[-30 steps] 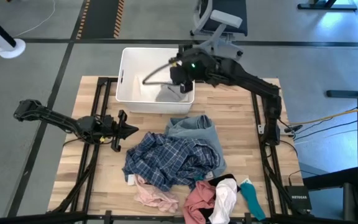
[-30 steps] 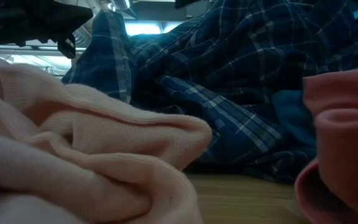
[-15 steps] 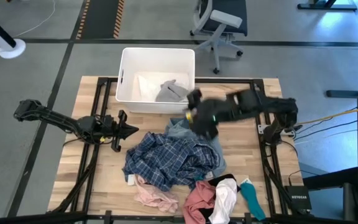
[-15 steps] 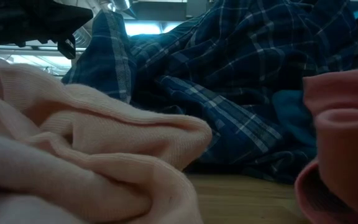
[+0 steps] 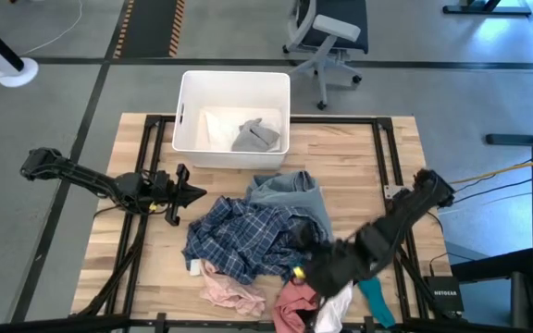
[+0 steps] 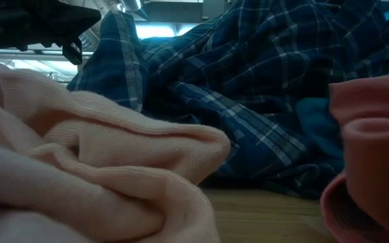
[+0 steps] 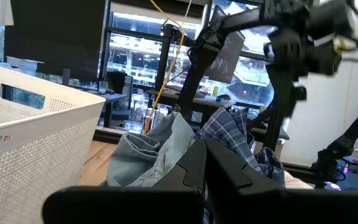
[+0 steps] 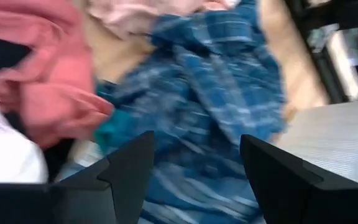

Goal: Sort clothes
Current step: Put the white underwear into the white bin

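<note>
We see the right hand [image 5: 315, 273], fingers spread and empty, above the pink garment [image 5: 294, 301], beside the plaid shirt [image 5: 248, 236] on the bench [image 5: 340, 157]. We judge it soft, light; pinch a raised fold. The left hand [image 5: 188, 192] waits apart.

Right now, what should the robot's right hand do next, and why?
Probably lower a little and close on one small garment. The right hand is open, empty, and hovers over the pink piece and white piece at the pile's edge. A grey garment already lies in the white bin. The left hand waits beside the plaid shirt.
</note>
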